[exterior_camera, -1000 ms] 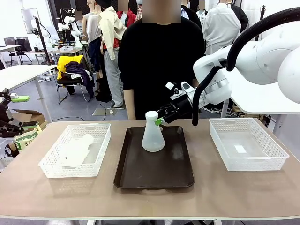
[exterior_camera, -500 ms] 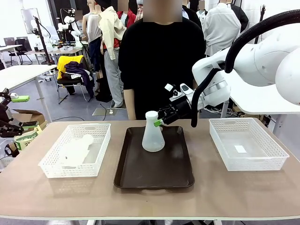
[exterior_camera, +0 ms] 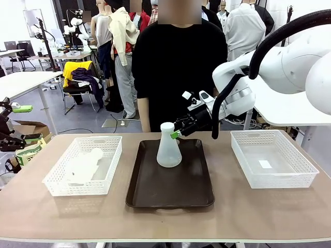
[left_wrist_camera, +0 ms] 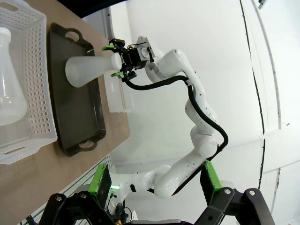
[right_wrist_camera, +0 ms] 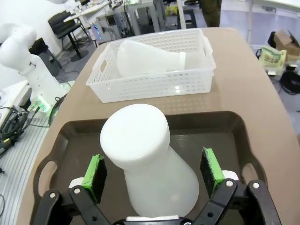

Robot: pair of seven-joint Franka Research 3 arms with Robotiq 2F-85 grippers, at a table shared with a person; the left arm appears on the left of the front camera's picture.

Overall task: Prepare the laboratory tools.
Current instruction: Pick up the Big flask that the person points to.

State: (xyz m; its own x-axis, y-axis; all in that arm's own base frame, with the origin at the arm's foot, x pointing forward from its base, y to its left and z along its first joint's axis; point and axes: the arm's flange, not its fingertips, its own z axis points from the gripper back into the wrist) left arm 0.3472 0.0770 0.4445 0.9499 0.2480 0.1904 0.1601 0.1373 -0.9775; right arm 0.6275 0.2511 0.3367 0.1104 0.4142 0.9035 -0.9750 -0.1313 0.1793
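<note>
Table (exterior_camera: 269,212) – dark tray (exterior_camera: 170,188) in the middle, left basket (exterior_camera: 77,187) and right basket (exterior_camera: 279,181) either side of it. Upright flask (exterior_camera: 168,150) stands at the tray's far end; second flask (exterior_camera: 85,165) lies on its side in the left basket. Right gripper (exterior_camera: 177,133) open, pads straddling the upright flask's neck, gap on both sides. Left gripper (left_wrist_camera: 155,180) open — nothing in it.
</note>
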